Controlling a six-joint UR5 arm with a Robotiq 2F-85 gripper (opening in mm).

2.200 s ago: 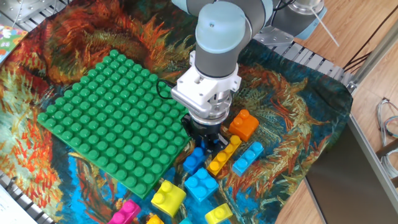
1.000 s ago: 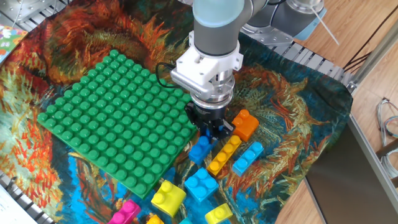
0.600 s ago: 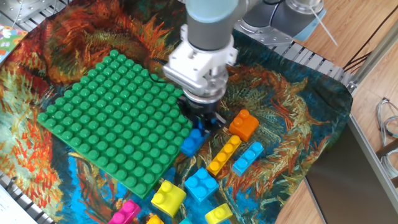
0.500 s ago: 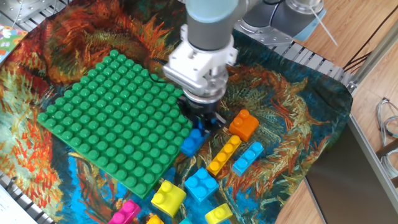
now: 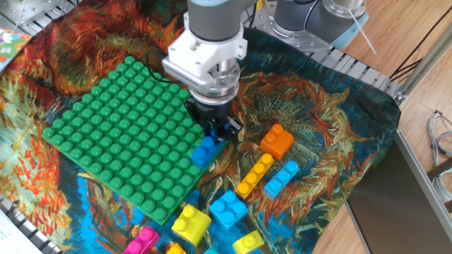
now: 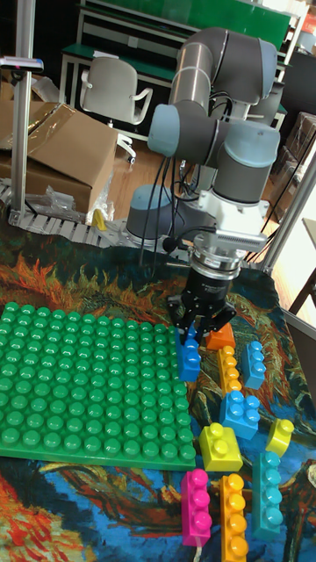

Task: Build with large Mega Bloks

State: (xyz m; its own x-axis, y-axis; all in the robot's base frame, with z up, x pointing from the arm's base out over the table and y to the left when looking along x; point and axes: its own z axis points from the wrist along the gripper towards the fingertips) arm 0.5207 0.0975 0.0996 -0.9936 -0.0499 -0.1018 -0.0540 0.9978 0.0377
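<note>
My gripper (image 5: 214, 132) is shut on a long blue brick (image 5: 205, 151), which hangs from the fingers at the right edge of the green studded plate (image 5: 120, 134). The tall fixed view shows the same blue brick (image 6: 189, 356) below the gripper (image 6: 196, 328), just off the corner of the plate (image 6: 88, 386). Loose Mega Bloks lie on the cloth to the right and front: an orange square one (image 5: 277, 141), a long orange one (image 5: 255, 175), a light blue one (image 5: 281, 178), a light blue square one (image 5: 228, 208) and a yellow one (image 5: 191, 221).
A pink brick (image 6: 196, 505), another orange brick (image 6: 233, 518), a teal brick (image 6: 268, 490) and a yellow-green brick (image 6: 279, 435) lie near the front edge. The painted cloth covers the table. A metal rack borders the back, and cardboard boxes (image 6: 61, 145) stand behind.
The gripper has lifted the blue brick out of the pile of loose bricks and carried it left and back, up to the plate's right edge. The other bricks stayed put.
</note>
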